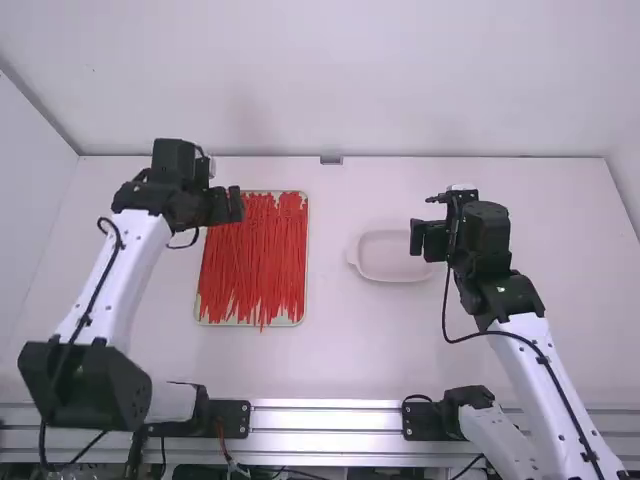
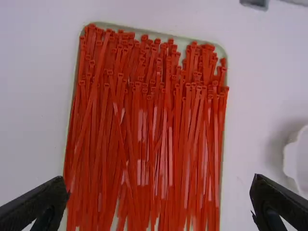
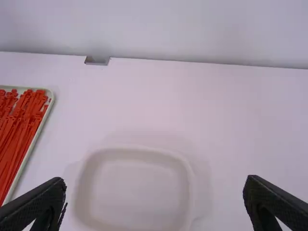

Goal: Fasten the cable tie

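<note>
Ties (image 1: 252, 258) lie heaped on the tray (image 1: 298, 319), centre-left in the high view. Left jaws gape wide above them, right jaws wide over the dish (image 1: 375, 255). Best to pinch just 1 tie at the heap's edge.

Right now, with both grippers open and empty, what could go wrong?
The orange plastic cable ties lie densely overlapped in the shallow pale-green tray, so the open left gripper above them may lift several at once or drag the tray. The right gripper hangs open over the white rounded dish, away from the ties, so threading needs a precise meeting.
</note>
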